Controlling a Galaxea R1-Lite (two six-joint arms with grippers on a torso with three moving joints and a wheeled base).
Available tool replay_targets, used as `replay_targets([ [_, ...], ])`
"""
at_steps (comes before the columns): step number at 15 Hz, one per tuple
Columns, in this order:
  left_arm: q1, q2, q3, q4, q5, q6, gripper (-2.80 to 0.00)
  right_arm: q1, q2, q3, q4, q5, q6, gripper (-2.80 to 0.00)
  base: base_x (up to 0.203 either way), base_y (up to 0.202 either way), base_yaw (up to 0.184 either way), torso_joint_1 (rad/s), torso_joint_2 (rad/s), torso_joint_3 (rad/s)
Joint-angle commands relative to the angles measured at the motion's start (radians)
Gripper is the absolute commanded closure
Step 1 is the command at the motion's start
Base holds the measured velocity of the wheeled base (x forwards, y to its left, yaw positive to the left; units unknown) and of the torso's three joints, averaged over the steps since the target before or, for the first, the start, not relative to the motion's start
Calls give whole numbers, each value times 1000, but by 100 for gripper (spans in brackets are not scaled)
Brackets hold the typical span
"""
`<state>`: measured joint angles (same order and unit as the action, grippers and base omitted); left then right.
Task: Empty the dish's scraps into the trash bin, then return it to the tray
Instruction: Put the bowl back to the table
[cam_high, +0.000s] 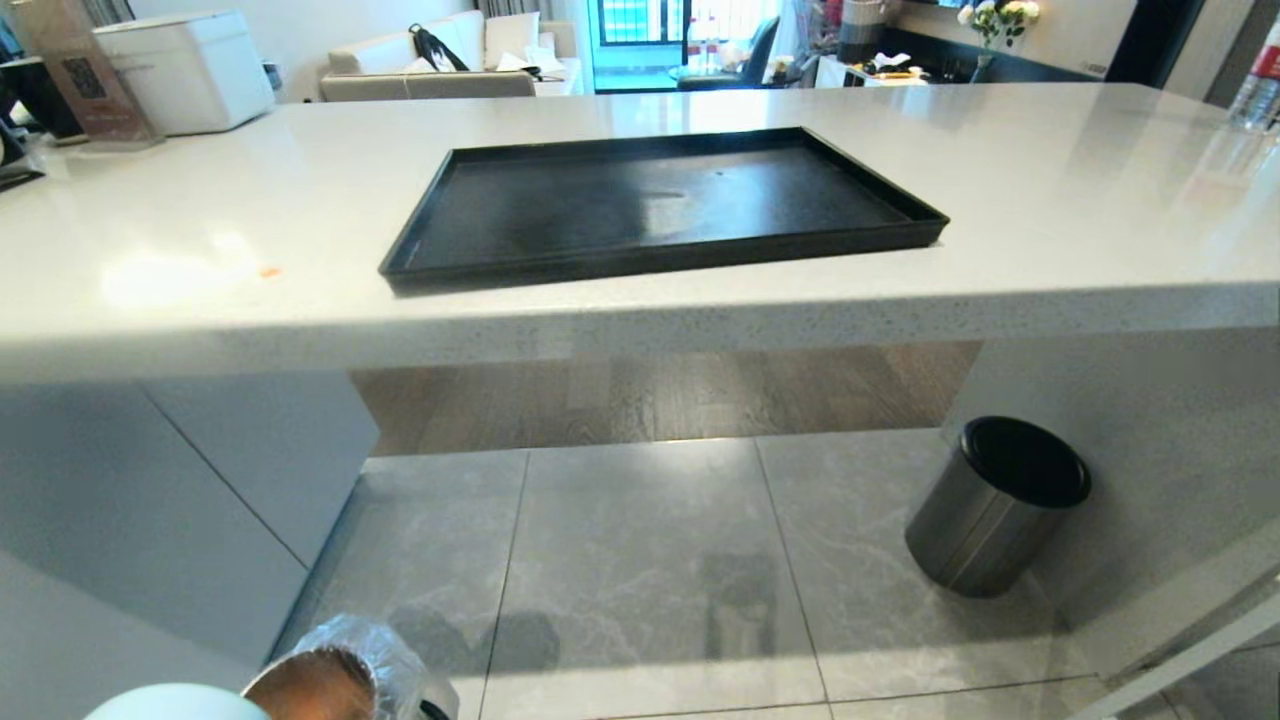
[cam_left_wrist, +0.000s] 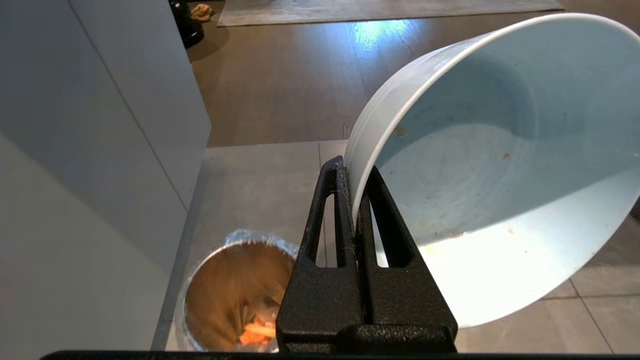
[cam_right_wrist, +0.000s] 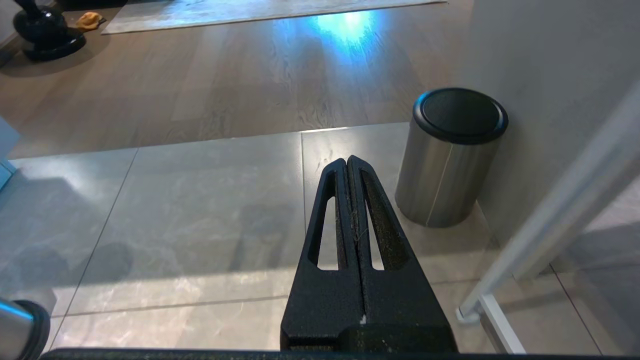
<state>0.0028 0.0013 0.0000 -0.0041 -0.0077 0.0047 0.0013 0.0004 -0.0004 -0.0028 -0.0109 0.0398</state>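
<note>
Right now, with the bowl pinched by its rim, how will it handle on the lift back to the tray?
The dish looks glossy, so it may slip in the left gripper, which pinches only the rim. It hangs tilted to one side, so it could swing. It is probably brittle; set it gently on the tray.

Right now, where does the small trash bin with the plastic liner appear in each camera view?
Head view: the trash bin sits at the bottom edge, left of centre, beside the dish.
Left wrist view: on the floor tiles, partly behind the left gripper, orange scraps inside.
Right wrist view: partly in it, at the bottom left corner.
Shared landmark: the grey steel cylinder, seen in head and right wrist views.
</note>
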Motion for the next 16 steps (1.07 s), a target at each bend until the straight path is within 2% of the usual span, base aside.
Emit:
replay_targets([
  [1, 0, 0, 0, -1, 4, -3, 0, 0, 0, 0, 0, 0, 0, 0, 194, 0, 2, 2, 2, -2],
  [3, 0, 0, 0, -1, 5, -5, 0, 0, 0, -1, 0, 0, 0, 0, 152, 0, 2, 8, 0, 5],
  [16, 0, 0, 0, -1, 6, -5, 0, 0, 0, -1, 0, 0, 0, 0, 0, 0, 0, 0, 0, 0],
])
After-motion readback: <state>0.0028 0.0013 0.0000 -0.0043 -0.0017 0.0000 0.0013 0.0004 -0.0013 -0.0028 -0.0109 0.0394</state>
